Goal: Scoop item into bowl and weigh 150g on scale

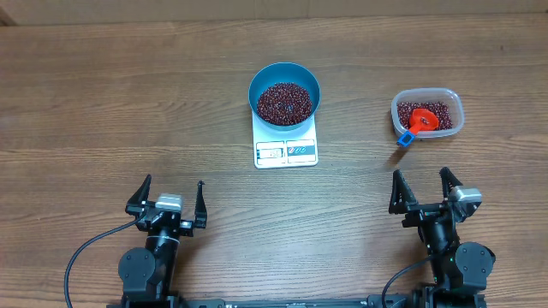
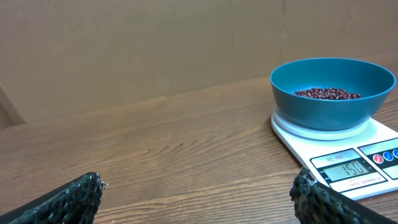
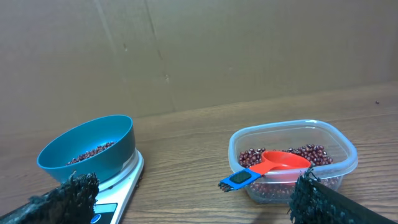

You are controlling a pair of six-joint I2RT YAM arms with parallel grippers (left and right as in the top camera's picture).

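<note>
Left wrist: flat white scale (image 2: 297,132) under round blue bowl (image 2: 329,115) w/ maroon beans (image 2: 326,93) read target; left fingers (image 2: 68,202), right fingers (image 3: 62,199) hung released, desk (image 2: 155,155) needed no jolts.

- Blue bowl (image 3: 109,163), left, sitting on the white scale (image 3: 129,177); maroon beans (image 3: 93,151) inside.
- Clear tub (image 3: 349,151), right, apart from the scale, partly filled with beans.
- Red scoop (image 3: 283,163) in the tub, its blue handle over the near-left rim.
- Right gripper (image 3: 193,186): fingers spread wide, nothing between.
</note>
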